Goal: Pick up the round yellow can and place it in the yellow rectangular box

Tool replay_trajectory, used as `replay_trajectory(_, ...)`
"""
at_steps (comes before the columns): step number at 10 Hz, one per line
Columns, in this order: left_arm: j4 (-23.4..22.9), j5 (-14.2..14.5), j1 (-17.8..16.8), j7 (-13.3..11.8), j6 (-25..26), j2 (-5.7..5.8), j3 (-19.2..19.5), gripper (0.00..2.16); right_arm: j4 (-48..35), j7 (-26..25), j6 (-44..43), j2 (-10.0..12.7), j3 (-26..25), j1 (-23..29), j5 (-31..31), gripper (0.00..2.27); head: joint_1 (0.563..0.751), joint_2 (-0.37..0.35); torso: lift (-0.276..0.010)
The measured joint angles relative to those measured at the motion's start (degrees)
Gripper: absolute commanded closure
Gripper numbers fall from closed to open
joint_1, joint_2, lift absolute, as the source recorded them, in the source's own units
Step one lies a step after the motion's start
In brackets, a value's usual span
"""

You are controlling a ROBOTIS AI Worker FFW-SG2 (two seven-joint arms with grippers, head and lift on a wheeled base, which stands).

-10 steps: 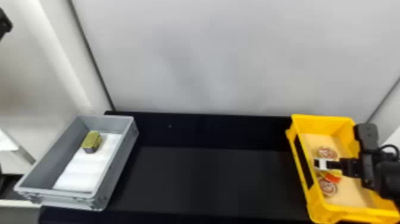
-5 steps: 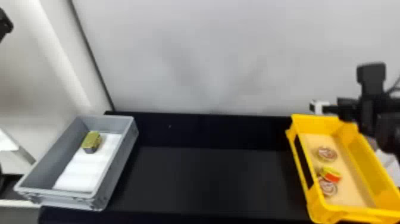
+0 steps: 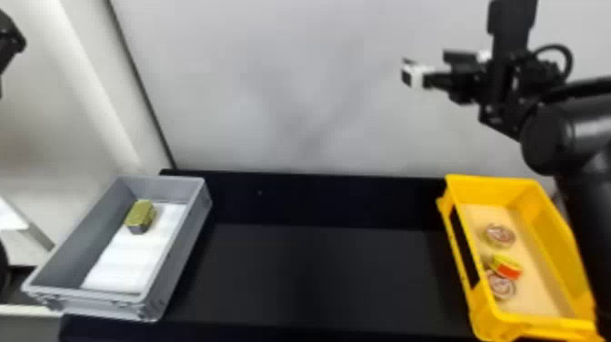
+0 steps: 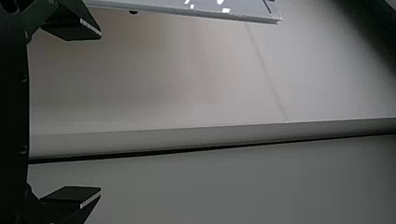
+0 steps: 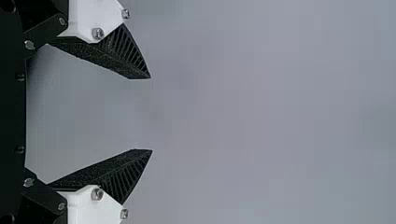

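At four o'clock in the head view, on the black table (image 3: 327, 273), the right arm (image 3: 586, 127) hangs beside the yellow box (image 3: 486, 191); its forearm is near enough the three o'clock wall that a low swing could knock the box and send its load sliding. The right gripper (image 5: 152, 114), up between one and two o'clock, has its jaws spread with nothing between them, so the drop looks done, and the likelier fault is a needless second pick, say of the olive tin (image 3: 140, 216) in the grey box (image 3: 182, 259) at eight o'clock. The task's can seems to be the yellow-and-red can (image 3: 507, 267), inside the yellow box; it sits tilted, apparently against the pale-lidded can (image 3: 501, 286) at its seven o'clock, and a jolt could roll it off. Counted: one table; two arms, the left arm (image 3: 7, 41) parked at ten o'clock; two boxes, one yellow, one grey; two grippers, the left gripper (image 4: 101, 113) also empty with jaws wide; one olive tin; three cans in the yellow box, the third a flat can (image 3: 501, 235) at the tilted one's twelve o'clock
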Motion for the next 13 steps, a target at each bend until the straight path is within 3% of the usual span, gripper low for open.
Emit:
replay_trajectory(2,0.24,0.00,-0.17,0.39,-1.28,0.26,0.00,0.11,-7.03,-3.42,-5.83,3.13,1.86,-0.55,2.11,0.28,0.694,0.054,0.000)
replay_trajectory(3,0.32,-0.01,-0.47,0.90,-2.42,0.90,0.19,0.11,-10.32,-7.09,-8.45,3.38,3.02,-1.62,2.28,0.28,0.694,0.054,0.000)
replay_trajectory(5,0.34,-0.48,-1.28,1.87,-5.54,2.83,1.12,0.11,-14.48,-14.71,-12.60,0.72,5.73,-6.07,1.87,0.27,0.694,0.054,0.000)
replay_trajectory(7,0.34,-1.00,-2.13,2.64,-8.85,4.93,2.23,0.11,-15.66,-18.64,-14.40,-1.53,6.78,-10.08,2.19,0.25,0.694,0.054,0.000)
replay_trajectory(11,0.03,-2.56,-3.87,4.22,-15.43,9.19,2.52,0.11,-17.48,-22.25,-23.32,-4.90,10.04,-14.32,4.81,0.25,0.694,0.054,0.000)
replay_trajectory(13,-0.35,-4.11,-4.65,4.57,-17.28,10.75,3.18,0.11,-18.05,-22.78,-25.86,-6.78,11.80,-16.05,6.92,0.25,0.694,0.054,0.000)
